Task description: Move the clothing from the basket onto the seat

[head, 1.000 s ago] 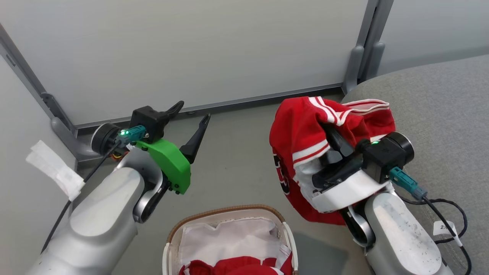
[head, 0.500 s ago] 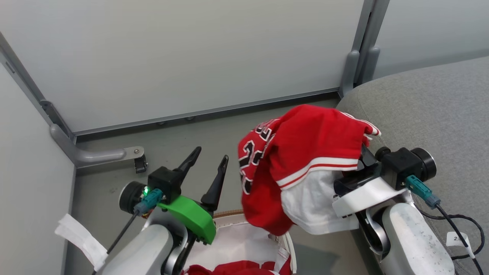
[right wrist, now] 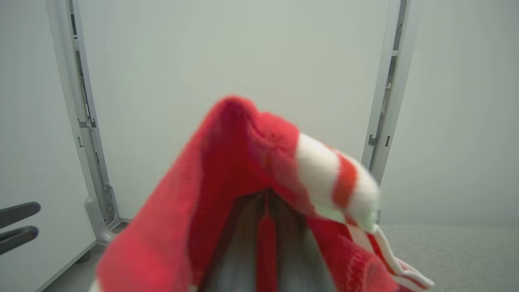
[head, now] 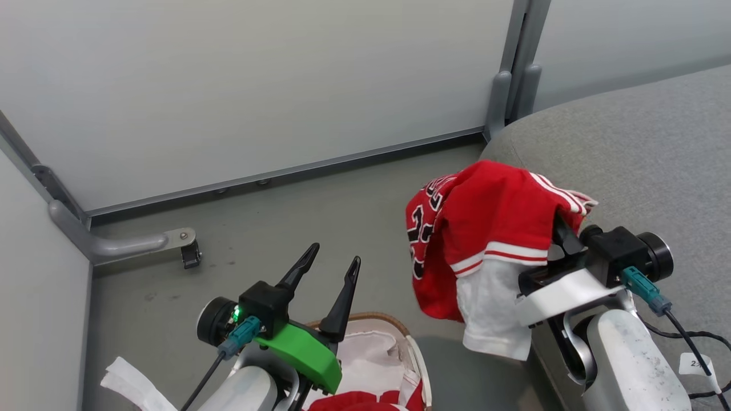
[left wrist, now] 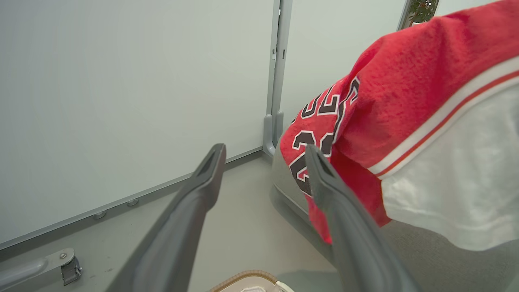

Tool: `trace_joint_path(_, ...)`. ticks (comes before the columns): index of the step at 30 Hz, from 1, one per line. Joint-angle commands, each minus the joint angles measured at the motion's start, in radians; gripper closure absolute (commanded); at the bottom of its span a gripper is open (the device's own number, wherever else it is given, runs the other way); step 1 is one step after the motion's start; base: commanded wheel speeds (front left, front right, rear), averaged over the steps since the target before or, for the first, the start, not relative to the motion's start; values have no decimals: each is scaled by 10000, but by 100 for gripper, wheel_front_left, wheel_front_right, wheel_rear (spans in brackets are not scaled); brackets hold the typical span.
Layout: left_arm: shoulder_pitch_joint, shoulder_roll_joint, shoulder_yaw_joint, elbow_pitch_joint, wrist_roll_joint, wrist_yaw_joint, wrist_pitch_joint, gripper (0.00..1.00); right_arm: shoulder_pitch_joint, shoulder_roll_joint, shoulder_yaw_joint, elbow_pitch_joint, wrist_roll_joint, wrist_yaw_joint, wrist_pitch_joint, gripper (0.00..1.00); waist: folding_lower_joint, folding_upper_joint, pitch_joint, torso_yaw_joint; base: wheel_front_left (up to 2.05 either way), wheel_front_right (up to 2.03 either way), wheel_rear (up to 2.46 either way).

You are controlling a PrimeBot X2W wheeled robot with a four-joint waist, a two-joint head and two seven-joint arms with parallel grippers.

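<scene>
Clothing (head: 485, 222) hangs clamped in right gripper (head: 562, 237) near the seat (head: 628, 142); left gripper (head: 334, 255) gapes empty; another garment (head: 365, 401) waits in basket (head: 400, 328).

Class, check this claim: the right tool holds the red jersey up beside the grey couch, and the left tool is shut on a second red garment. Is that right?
No. The left tool is open and holds nothing: the left wrist view shows its fingers apart, nothing between them. The right tool does hold the red jersey beside the grey couch.
</scene>
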Motion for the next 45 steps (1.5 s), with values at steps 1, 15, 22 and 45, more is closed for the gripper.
trace_joint_path(1,173,-14,104,-3,94,-60,-30,0,-27,-31,-59,10,-10,-12,-53,100,0,0,64,-178,0,0,0)
trace_joint_path(15,-30,-278,529,-125,831,-373,-21,0,-519,-27,-382,-29,-60,-12,-53,100,0,0,1070,-2075,0,0,0)
trace_joint_path(22,-388,-322,493,47,1116,-540,-22,0,-724,-21,-687,-55,-72,-10,-53,100,0,0,1667,-2813,0,0,0)
trace_joint_path(45,-1829,-78,145,-488,1698,-748,494,0,-6837,-2718,-3203,3488,-389,-12,-53,100,0,0,4389,-997,0,0,0)
